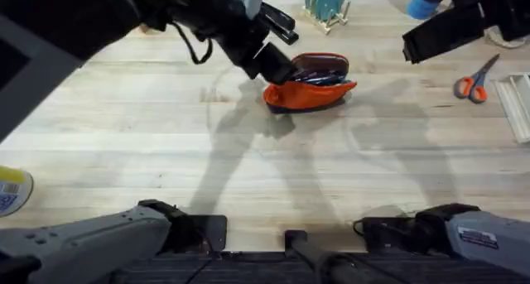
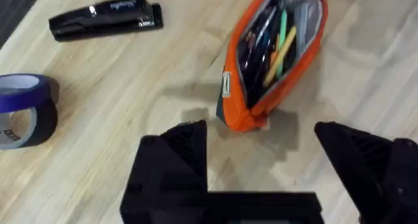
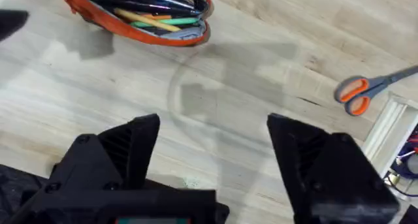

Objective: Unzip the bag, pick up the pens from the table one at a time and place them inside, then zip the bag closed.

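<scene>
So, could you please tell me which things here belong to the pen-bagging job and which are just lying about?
Job:
bag, unzipped
pens, inside the bag
left claw, open beside it

Lying about:
stapler
scissors
tape roll

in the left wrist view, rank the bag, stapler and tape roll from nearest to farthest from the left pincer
1. bag: open, directly ahead of the left pincer.
2. tape roll: off to one side.
3. stapler: same side as the tape, farther out.

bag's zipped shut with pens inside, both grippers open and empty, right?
Not zipped: the bag gapes open, and the left wrist view shows the pens inside. The rest holds: left gripper and right gripper are open and empty.
</scene>
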